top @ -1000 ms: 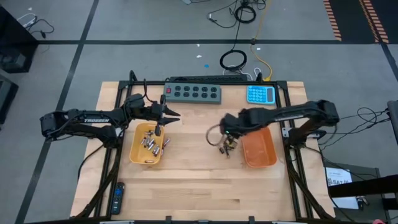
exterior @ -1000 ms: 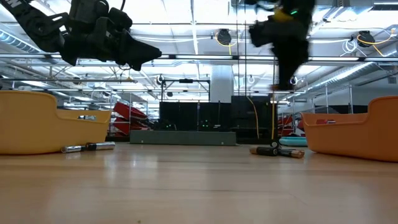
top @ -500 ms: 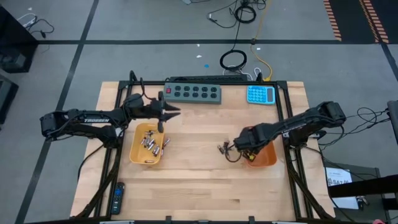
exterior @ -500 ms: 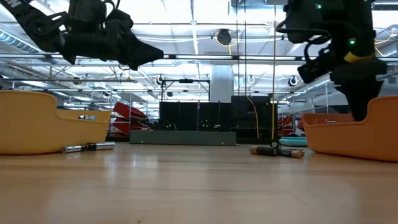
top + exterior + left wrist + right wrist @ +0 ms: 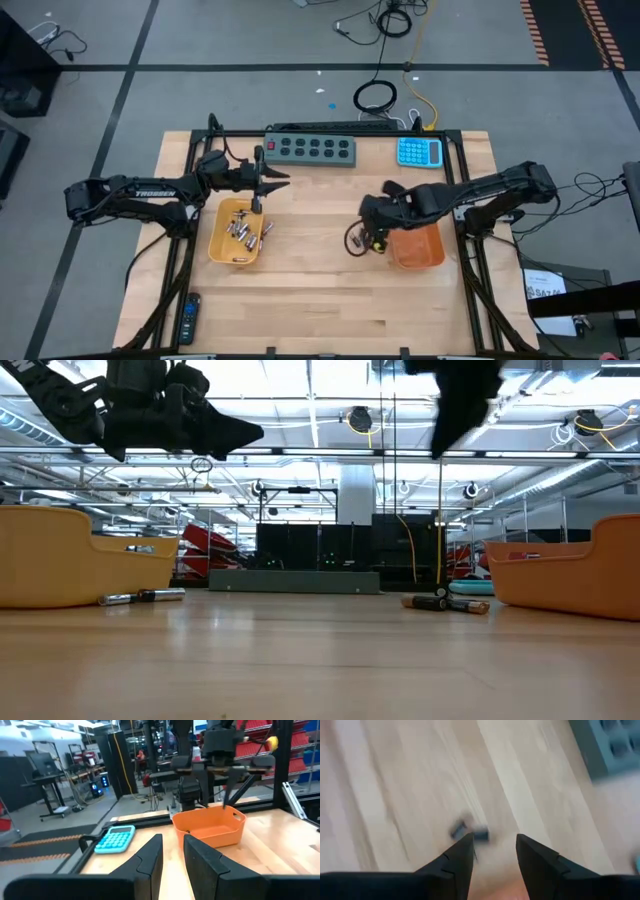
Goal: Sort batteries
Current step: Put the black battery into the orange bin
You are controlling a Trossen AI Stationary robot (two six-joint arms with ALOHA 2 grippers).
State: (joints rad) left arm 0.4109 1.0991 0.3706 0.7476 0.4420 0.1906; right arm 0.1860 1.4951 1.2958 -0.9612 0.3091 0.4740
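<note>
**Batteries split between yellow tray, orange tray and bare bench**

The batteries (image 5: pixel 238 228) are tiny cylinders. A heap of silvery ones with dark ends lies in the yellow tray (image 5: pixel 218 246) on the left of the bench (image 5: pixel 310 300). The low view shows two more on the wood just beside that tray, one silvery (image 5: pixel 115 599) and one dark (image 5: pixel 160 595). A small loose cluster (image 5: pixel 445 602), dark with a pale one among them, lies on the bench just left of the orange tray (image 5: pixel 420 250).

The left gripper (image 5: pixel 272 182) hangs above the yellow tray's far edge, its fingers (image 5: pixel 150 860) nearly together with a narrow gap and nothing between them. The right gripper (image 5: pixel 372 232) sits over the loose cluster beside the orange tray, its fingers (image 5: pixel 462 855) spread and empty; two blurred dark batteries (image 5: pixel 470 831) lie on the wood beyond them.
</note>
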